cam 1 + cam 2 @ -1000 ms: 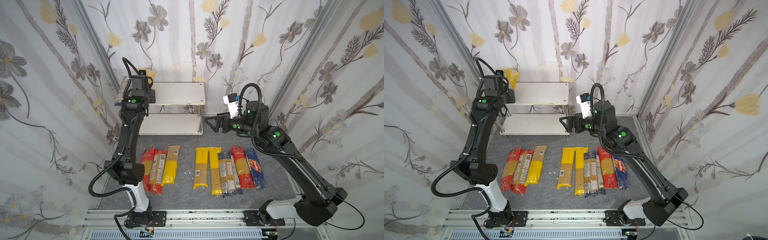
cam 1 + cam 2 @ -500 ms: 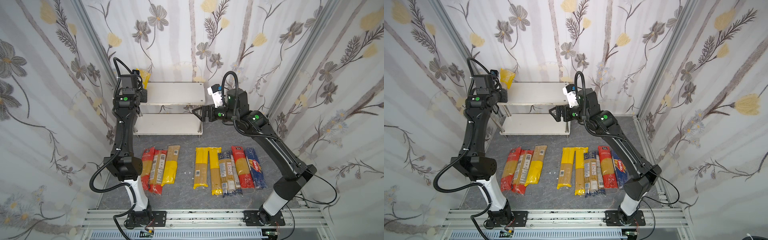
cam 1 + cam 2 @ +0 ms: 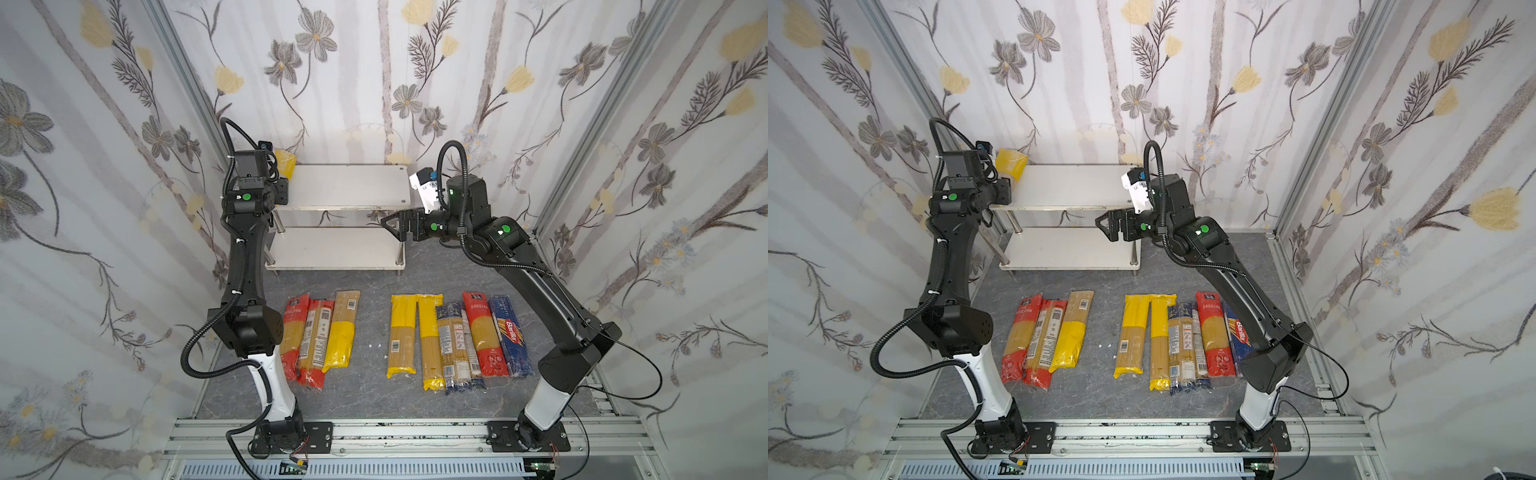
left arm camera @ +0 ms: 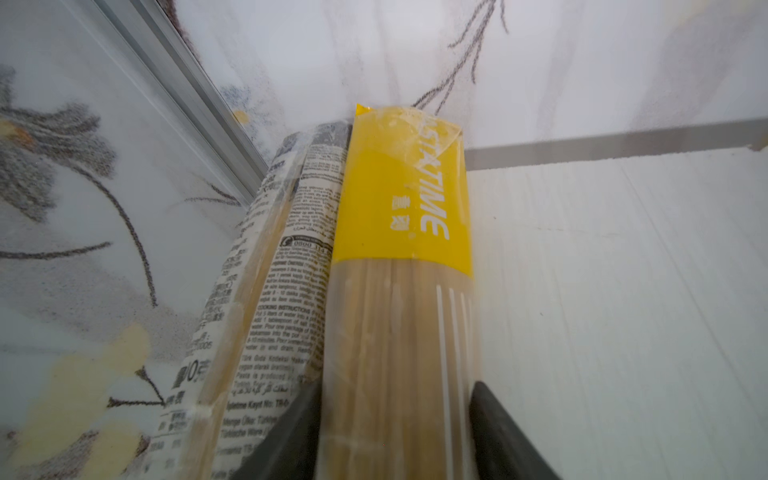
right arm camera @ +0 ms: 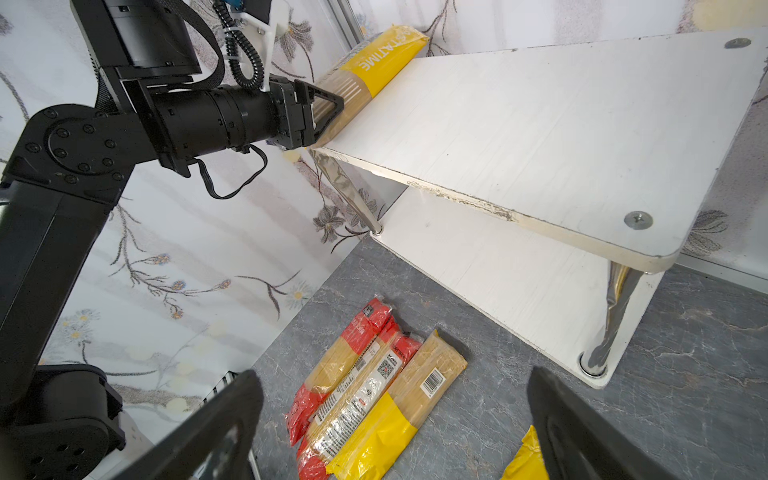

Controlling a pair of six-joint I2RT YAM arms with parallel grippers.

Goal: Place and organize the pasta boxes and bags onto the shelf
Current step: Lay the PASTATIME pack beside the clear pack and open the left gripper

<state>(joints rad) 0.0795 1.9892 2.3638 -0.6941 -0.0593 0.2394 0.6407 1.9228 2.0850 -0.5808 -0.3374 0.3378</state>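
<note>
The left fingers (image 4: 291, 436) flank the yellow pack (image 4: 399, 232) lying on the shelf (image 3: 349, 187) top board; whether they clamp it cannot be told. The right fingers (image 5: 220, 424) are spread, empty. Other packs (image 3: 402, 332) await on the bench (image 3: 370, 399).

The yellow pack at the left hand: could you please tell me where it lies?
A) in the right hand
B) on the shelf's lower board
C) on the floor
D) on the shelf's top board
D: in the right wrist view the yellow pack lies along the edge of the top board, between the fingers of the left hand.
</note>
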